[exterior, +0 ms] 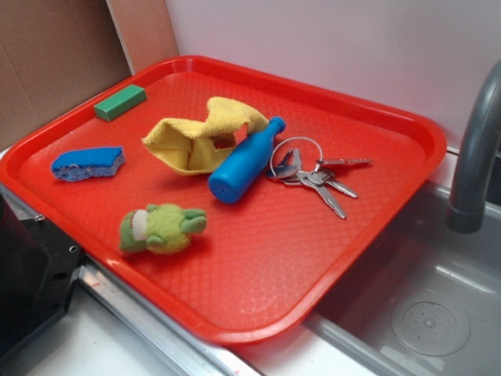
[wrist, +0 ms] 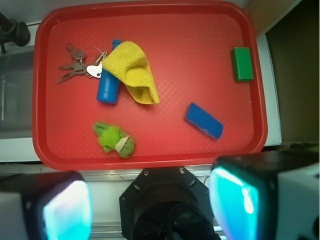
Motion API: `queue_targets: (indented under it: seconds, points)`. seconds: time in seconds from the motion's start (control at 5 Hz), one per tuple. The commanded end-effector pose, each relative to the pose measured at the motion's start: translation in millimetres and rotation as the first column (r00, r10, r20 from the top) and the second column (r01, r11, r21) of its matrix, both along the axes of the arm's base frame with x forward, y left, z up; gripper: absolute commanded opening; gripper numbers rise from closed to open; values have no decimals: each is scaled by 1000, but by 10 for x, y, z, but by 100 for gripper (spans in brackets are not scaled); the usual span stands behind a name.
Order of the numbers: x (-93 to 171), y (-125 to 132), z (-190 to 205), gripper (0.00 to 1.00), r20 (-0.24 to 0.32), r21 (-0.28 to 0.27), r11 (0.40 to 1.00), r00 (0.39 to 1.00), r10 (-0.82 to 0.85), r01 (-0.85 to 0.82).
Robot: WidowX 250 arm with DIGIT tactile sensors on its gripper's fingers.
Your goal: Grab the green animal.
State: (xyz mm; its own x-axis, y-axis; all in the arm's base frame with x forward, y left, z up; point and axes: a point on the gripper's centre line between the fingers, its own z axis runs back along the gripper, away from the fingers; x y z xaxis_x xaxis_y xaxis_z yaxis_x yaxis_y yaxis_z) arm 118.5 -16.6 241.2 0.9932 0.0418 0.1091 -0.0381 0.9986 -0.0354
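Red tray sat beside a sink, faucet at the tray's far-right corner in the exterior view. Green animal lay on its side on the tray floor near the front edge, toward the front-left corner, touching nothing; whitish patch visible at one end. In the wrist view the green animal was close to the tray's near rim, left of centre. Blue bottle lay mid-tray, its side against the yellow cloth, its neck by the key ring. Blue sponge was near the left edge, green block by the back-left corner. Gripper was seen only in the wrist view, hovering off the tray beyond its near rim; fingers spread wide apart, nothing between them, well apart from the animal.
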Motion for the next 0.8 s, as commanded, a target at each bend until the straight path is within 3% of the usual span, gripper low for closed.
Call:
queue_targets:
  seconds: [0.0,0.2,0.4,0.6]
  points:
    - [0,0,0,100,0,0,1000,1000,0,0]
    - [119,-202,-457,100,19,53,983,984,-178,177]
    - [208,-247,-775,100,-19,-5,947,947,-320,320]
    - [230,-309,-968,100,-5,-16,909,909,-417,416]
